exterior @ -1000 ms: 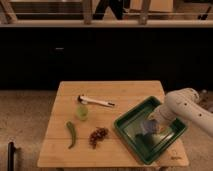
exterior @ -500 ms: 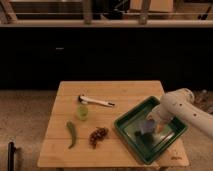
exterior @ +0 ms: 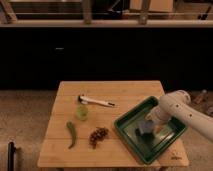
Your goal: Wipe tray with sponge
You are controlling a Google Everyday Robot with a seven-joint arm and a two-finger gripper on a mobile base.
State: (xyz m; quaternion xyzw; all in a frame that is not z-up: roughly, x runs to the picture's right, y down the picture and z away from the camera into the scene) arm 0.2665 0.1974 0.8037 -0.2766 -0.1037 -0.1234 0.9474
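Sponge (exterior: 145,129) and gripper (exterior: 149,121) have slid slightly toward the middle of the tray (exterior: 156,146) since the earlier frames. The gripper reaches in over the tray's right rim and seems clamped on the sponge, which rests on the tray floor near its centre. Wiping looks to be under way, with the tray's corners and most of its floor judged still to be covered; left of the tray, well apart, the table (exterior: 115,92) holds a cup (exterior: 82,112), pen (exterior: 95,101) and green pepper (exterior: 71,134).
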